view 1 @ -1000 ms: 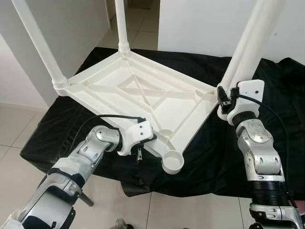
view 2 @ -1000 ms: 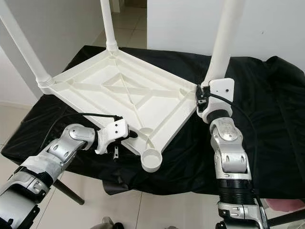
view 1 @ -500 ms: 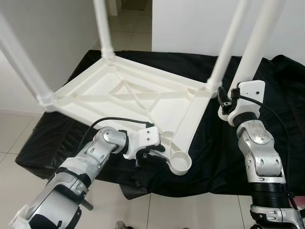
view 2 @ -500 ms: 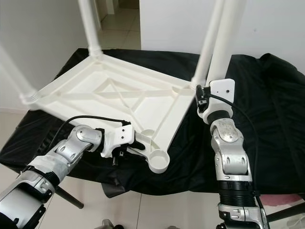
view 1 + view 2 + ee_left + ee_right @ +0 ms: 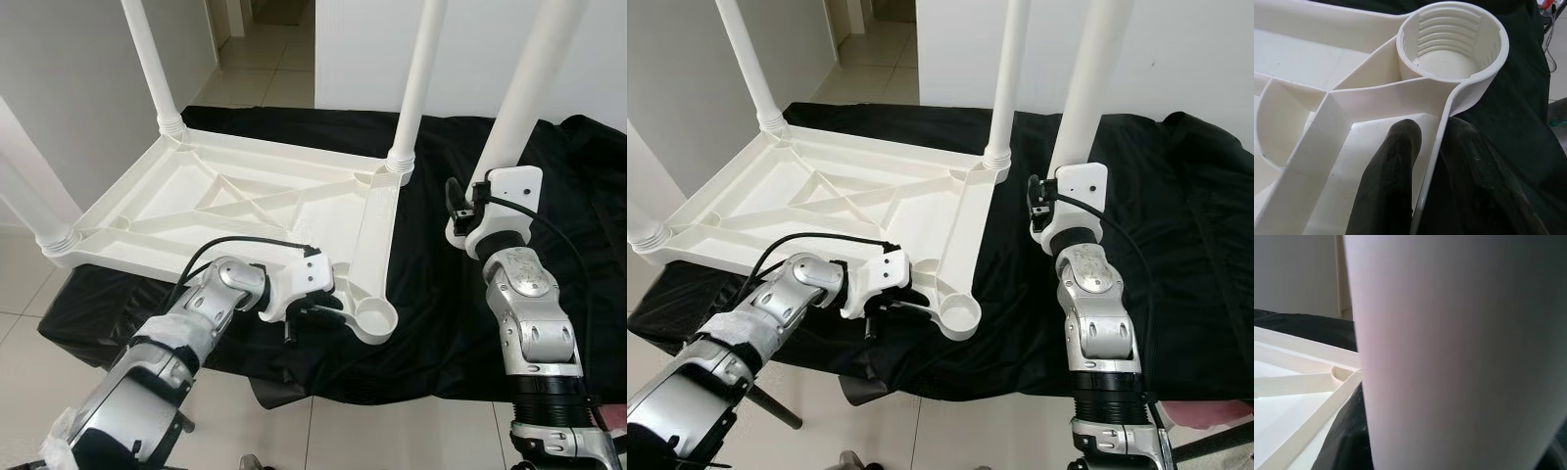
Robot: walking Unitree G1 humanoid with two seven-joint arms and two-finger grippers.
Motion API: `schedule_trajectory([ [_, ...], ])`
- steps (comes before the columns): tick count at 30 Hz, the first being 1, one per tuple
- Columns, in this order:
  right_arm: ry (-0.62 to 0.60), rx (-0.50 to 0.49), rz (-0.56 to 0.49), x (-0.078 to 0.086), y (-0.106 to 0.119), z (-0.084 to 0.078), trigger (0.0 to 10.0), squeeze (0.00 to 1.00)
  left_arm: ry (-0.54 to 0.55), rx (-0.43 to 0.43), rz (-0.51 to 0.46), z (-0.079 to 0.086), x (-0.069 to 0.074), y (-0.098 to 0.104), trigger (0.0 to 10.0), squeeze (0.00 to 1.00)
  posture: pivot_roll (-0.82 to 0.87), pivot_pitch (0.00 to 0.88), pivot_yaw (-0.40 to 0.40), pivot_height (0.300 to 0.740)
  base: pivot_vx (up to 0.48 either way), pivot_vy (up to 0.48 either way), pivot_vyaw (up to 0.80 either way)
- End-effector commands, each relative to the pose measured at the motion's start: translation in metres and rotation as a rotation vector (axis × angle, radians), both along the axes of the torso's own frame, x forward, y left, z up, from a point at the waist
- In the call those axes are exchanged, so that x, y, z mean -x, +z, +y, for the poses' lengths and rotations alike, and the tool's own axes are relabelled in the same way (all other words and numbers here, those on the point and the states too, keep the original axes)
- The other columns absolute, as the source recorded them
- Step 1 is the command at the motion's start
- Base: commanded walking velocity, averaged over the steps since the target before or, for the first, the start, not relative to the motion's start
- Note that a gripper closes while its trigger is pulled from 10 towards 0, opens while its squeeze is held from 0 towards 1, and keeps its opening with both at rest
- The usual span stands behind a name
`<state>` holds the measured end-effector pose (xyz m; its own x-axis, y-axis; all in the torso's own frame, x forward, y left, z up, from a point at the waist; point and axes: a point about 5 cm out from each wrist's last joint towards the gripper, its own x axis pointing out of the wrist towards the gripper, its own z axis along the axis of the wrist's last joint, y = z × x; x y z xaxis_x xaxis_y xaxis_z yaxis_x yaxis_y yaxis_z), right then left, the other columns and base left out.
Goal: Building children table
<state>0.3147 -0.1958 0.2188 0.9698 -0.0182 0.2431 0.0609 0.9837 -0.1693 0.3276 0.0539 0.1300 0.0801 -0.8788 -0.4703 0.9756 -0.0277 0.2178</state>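
A white plastic children's tabletop (image 5: 245, 211) lies upside down on a worktop draped in black cloth (image 5: 441, 294), its ribbed underside facing up. Three white legs stand upright in its corner sockets: one at the far left corner (image 5: 152, 64), one at the far right corner (image 5: 416, 78) and one at the near left corner (image 5: 34, 191). The near right corner lies short of the front edge of the worktop, and its round threaded socket (image 5: 374, 320) holds no leg.

The left end effector (image 5: 312, 299) reaches in from the robot's left and grips the tabletop's rim just beside that socket. In the left wrist view its two black fingers (image 5: 1393, 181) are nearly closed, one inside the rim wall and one outside, with the thin white wall pinched between them and the socket (image 5: 1452, 41) just ahead of the fingertips.

The right end effector (image 5: 470, 211) is raised to the robot's right of the tabletop, apart from it, and holds a fourth white leg (image 5: 534, 83) upright; the leg rises out of the top of the picture. The leg's lower end is hidden behind the white wrist housing. In the right wrist view the leg (image 5: 1459, 352) sits very close to the camera, with the tabletop's edge (image 5: 1308, 387) and the black cloth behind it. In the head view the black fingers show beside the leg, which stands held at the end effector.
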Motion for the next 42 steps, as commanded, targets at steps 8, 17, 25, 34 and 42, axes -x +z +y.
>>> schedule_trajectory([
  [8,-0.025,-0.045,-0.004,0.001,-0.002,-0.002,10.0,0.0,0.291,0.179,-0.11,0.001,-0.025,0.026,10.0,0.93,-0.08,0.051,0.083,0.74,0.0,0.0,0.0],
  [17,0.005,-0.133,0.004,0.003,-0.005,0.004,10.0,0.0,0.348,0.298,-0.108,0.014,-0.03,0.047,10.0,0.11,-0.06,0.069,0.073,0.74,0.0,0.0,0.0],
  [25,0.002,-0.11,0.001,0.002,-0.006,0.008,10.0,0.0,0.381,0.335,-0.115,0.043,-0.025,0.051,10.0,0.0,-0.04,0.071,0.061,0.74,0.0,0.0,0.0],
  [34,0.026,-0.107,0.006,-0.005,-0.004,0.011,10.0,0.0,0.232,0.195,-0.041,0.039,0.005,0.015,10.0,0.0,-0.02,0.07,0.037,0.74,0.0,0.0,0.0],
  [42,0.023,-0.103,0.006,-0.006,-0.002,0.008,10.0,0.0,0.264,0.175,0.003,0.036,0.005,0.007,10.0,0.0,-0.02,0.073,0.031,0.74,0.0,0.0,0.0],
])
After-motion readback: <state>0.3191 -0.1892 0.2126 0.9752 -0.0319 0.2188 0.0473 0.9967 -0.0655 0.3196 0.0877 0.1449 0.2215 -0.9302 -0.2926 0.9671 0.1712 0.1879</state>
